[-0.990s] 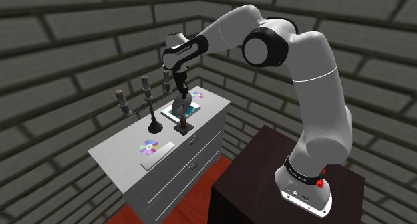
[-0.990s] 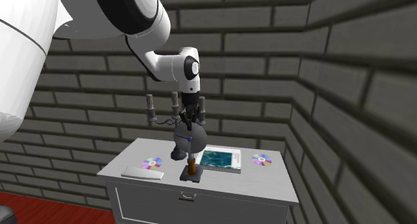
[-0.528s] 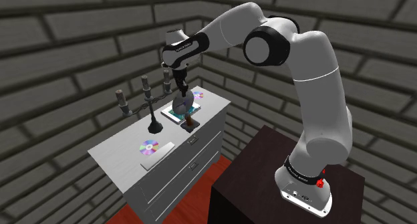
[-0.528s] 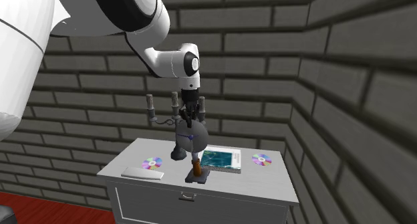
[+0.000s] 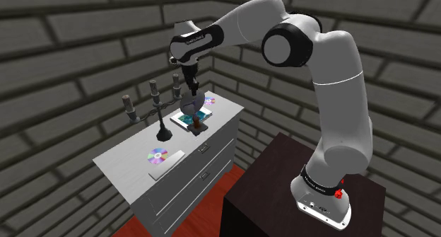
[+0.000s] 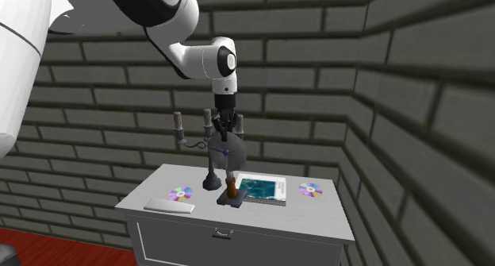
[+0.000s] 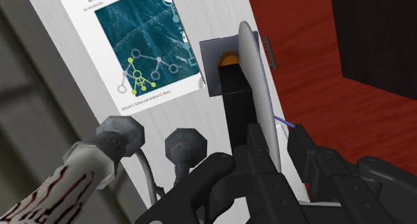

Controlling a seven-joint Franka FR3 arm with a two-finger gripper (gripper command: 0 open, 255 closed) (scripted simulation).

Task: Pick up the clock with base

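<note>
Claw (image 6: 226,136) clasps the clock (image 6: 231,156) by its disc, over the dresser (image 6: 317,213) beside the book (image 6: 262,187).

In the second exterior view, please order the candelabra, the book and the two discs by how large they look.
1. Candelabra, though the clock hides part of it.
2. Book.
3. Left disc and right disc: they look alike, so I do not rank them.
</note>
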